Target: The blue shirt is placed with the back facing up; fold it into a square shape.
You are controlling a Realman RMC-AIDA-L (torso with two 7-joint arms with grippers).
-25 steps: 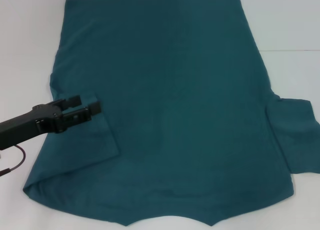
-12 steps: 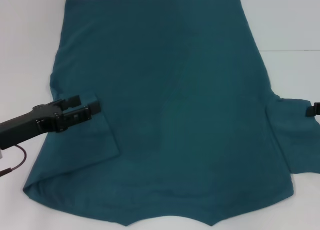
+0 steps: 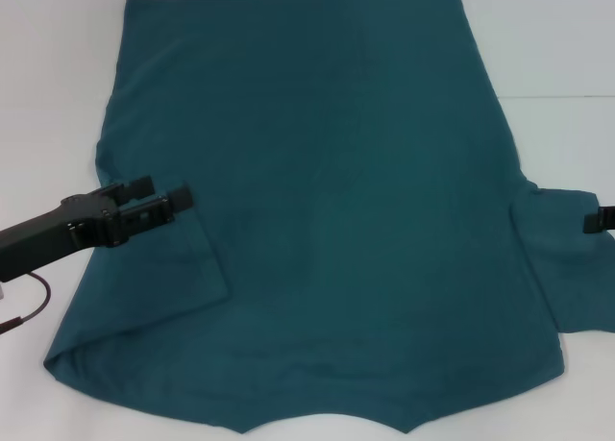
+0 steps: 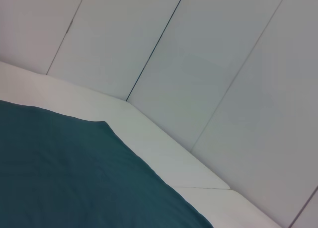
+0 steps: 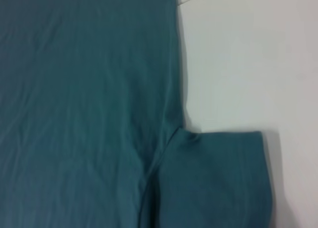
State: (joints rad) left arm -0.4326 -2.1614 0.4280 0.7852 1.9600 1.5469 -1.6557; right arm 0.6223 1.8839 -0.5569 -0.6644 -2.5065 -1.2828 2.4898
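1. Around the blue shirt (image 3: 327,220) only the white worktop (image 3: 58,95) shows, with a pale panelled wall (image 4: 208,64) behind its far edge in the left wrist view.
2. Nothing lies on top of the shirt except the left gripper (image 3: 165,198); a thin dark cable (image 3: 29,309) loops below that arm near the worktop's left edge.
3. No boxes, trays or other holders are in view.
4. The shirt lies spread flat over most of the worktop, plain side up, its hem towards the far edge and its collar end at the near edge.
5. Its left sleeve (image 3: 178,258) is folded inward onto the body; the right sleeve (image 3: 562,263) sticks out flat towards the worktop's right edge, also seen in the right wrist view (image 5: 218,183).
6. The left gripper reaches in from the left edge and sits over the folded sleeve's upper corner, its two black fingers (image 3: 178,197) wide apart with no cloth visibly between them.
7. The right gripper (image 3: 602,220) only peeks in at the right edge, over the outer end of the right sleeve; whether it is clenched or released cannot be told.
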